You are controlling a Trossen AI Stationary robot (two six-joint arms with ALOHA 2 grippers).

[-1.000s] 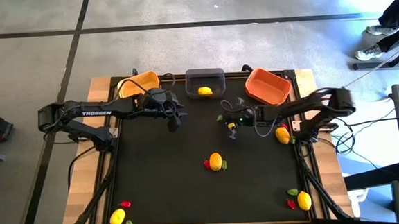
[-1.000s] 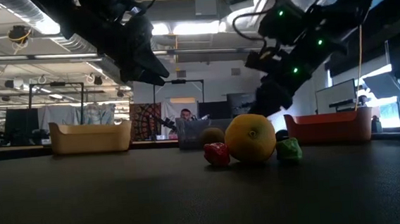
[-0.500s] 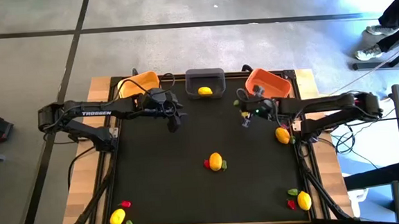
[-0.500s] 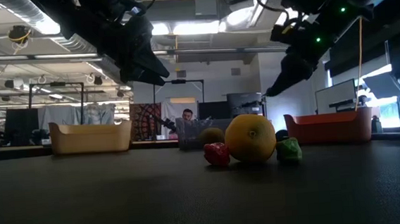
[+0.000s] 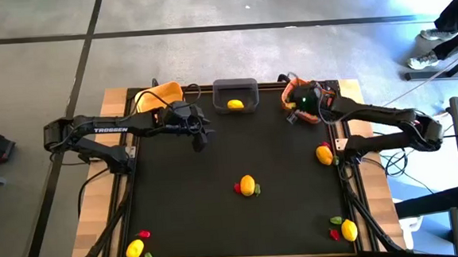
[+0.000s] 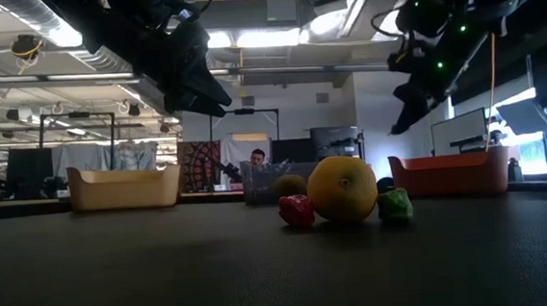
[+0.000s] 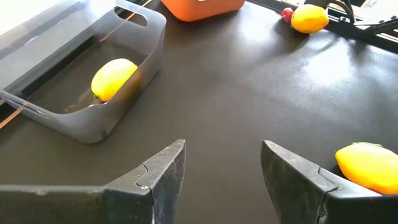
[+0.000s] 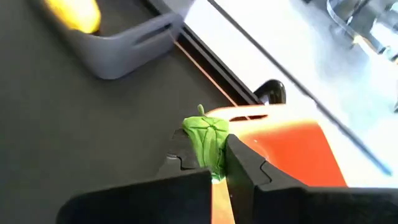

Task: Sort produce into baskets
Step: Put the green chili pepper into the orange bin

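We stretch our left arm across the far left part of the table, elbow out toward the left edge, forearm running level toward the middle. Our left gripper (image 5: pixel 200 138) hangs above the mat with its fingers (image 7: pixel 163 174) parted and nothing between them, tilted down and forward. Our right arm reaches from the right edge in a long diagonal to the far right corner, its wrist raised high. Our right gripper (image 5: pixel 295 112) points downward there, and its fingers (image 8: pixel 245 165) are pressed together, pinching a small green piece (image 8: pixel 207 142) at the tips.
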